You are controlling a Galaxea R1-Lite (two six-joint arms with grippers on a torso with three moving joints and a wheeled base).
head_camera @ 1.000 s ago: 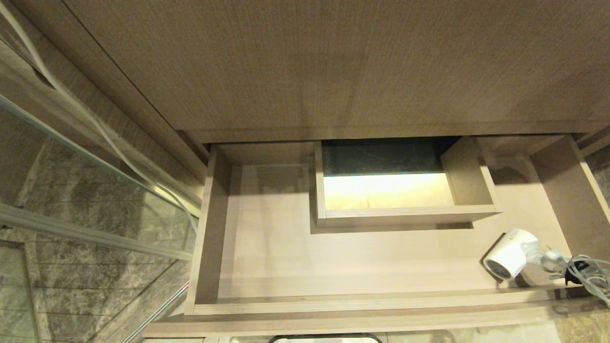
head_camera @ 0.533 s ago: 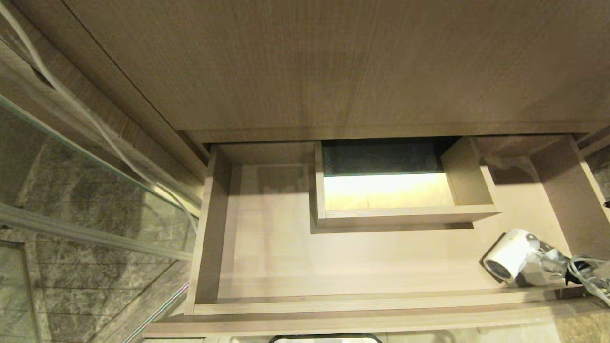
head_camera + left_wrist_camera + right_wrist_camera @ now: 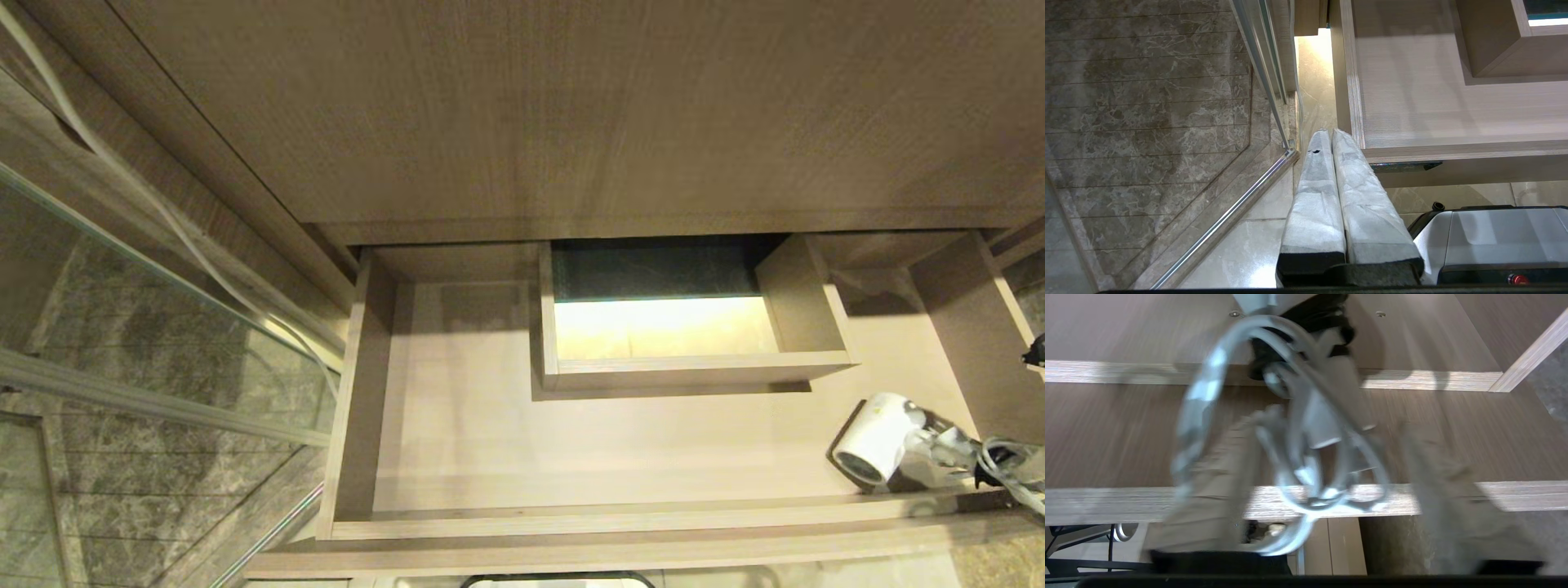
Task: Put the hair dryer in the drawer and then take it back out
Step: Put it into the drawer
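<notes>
The right gripper (image 3: 1327, 465) shows in its wrist view as two blurred pale fingers (image 3: 1433, 490) standing apart on either side of the hair dryer's coiled grey cord (image 3: 1200, 416) and handle end; whether they press on anything cannot be told through the blur. In the head view only a dark bit of that arm peeks in at the far right edge, where a moment ago there was a little less of it. The hair dryer (image 3: 878, 433) lies on the floor of the drawer (image 3: 571, 518) in its near right corner, grille pointing near-left, cord trailing off right over the drawer's rim; against the earlier frames it has slid slightly to the right and its handle lies flatter. The near front wall sits just beside the dryer's nozzle and the right side wall stands close behind the cord, so that corner is tight. To the left, the drawer floor runs wide up to the boxed cut-out (image 3: 694, 359) at the far middle. The left gripper (image 3: 1331, 139) hangs outside the drawer's near left corner, its padded fingers pressed together, above the tiled floor (image 3: 1147, 102).
</notes>
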